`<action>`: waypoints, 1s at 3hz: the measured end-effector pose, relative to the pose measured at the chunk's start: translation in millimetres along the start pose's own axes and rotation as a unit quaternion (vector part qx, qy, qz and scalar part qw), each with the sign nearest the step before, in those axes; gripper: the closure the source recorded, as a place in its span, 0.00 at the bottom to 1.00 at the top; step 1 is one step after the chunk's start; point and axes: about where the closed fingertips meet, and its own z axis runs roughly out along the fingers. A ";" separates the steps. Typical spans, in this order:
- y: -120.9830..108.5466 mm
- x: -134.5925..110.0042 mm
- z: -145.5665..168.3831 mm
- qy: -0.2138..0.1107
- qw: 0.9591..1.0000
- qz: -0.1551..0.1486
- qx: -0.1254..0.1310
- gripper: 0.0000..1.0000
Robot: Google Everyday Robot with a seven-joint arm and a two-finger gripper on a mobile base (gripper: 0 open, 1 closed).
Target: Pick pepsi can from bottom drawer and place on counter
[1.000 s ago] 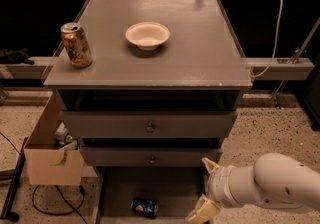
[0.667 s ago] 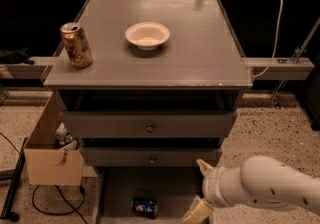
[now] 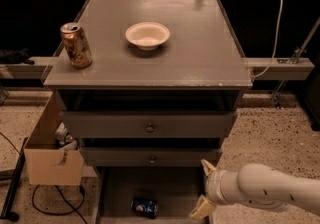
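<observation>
Pepsi can (image 3: 145, 207) on its side near the front edge of the bottom drawer (image 3: 120, 188); my gripper (image 3: 204, 188) at the drawer's right edge, fingers spread, empty.
Risk, I judge: a glancing finger sets the can rolling; or I clip the drawer's right wall coming in.

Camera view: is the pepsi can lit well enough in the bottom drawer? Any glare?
Camera view: the bottom drawer lies in shadow under the upper drawers, so the pepsi can reads dim. The counter is evenly lit, mild sheen, no harsh glare. The gripper, open at the drawer's right edge, is bright.
</observation>
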 end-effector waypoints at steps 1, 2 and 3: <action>0.0 0.0 0.1 0.000 1.000 0.000 0.000 0.00; 3.8 2.1 14.2 -0.003 1.000 -0.011 0.002 0.00; 1.9 12.8 36.2 -0.015 1.000 -0.021 0.006 0.00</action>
